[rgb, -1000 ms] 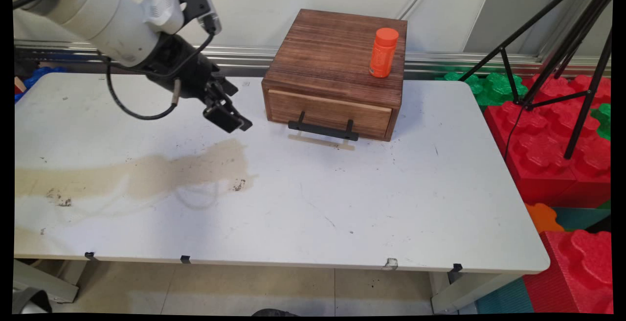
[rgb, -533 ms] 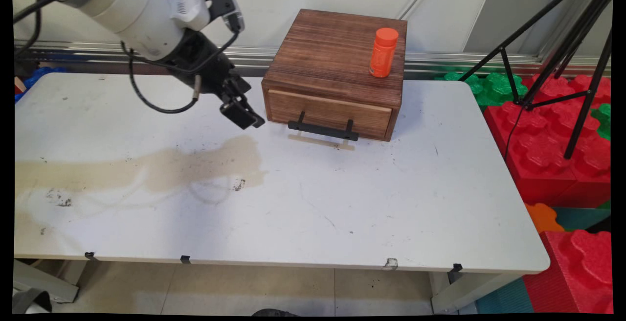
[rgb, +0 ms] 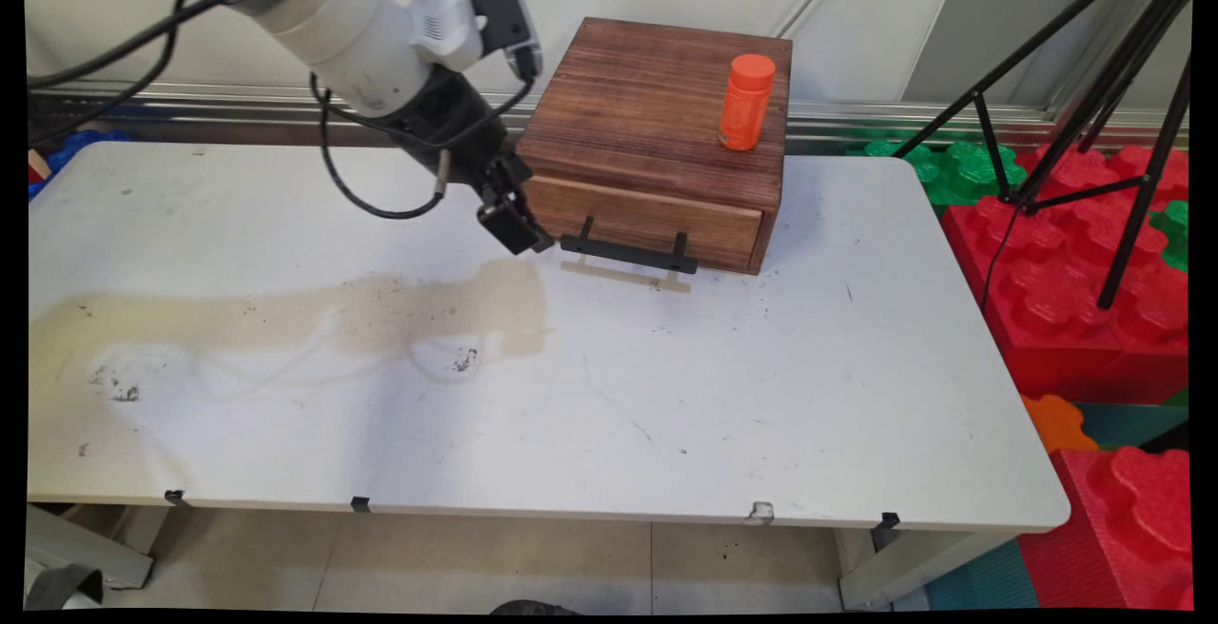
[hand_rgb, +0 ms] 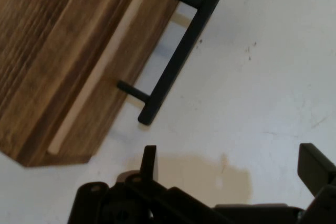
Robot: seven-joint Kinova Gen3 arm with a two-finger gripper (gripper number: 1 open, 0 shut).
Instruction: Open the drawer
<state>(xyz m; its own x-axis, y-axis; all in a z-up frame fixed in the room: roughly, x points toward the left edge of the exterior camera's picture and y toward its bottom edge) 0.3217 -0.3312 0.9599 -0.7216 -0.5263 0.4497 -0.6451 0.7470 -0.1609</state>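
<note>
My black gripper hangs low over the white table, just left of the black bar handle on the shut drawer of a brown wooden box. Its fingers stand open with nothing between them. In the hand view the gripper is a short way from the near end of the handle, apart from it, with the drawer front at the upper left. An orange bottle with an orange cap stands upright on the box's top, near its right edge.
The arm's brownish shadow falls across the table's left half. Black tripod legs rise at the right above red and green foam blocks beside the table. The wall runs close behind the box.
The arm has moved a little to the right, carrying the gripper from just left of the box closer to the left end of the drawer handle. Box and bottle have stayed put.
</note>
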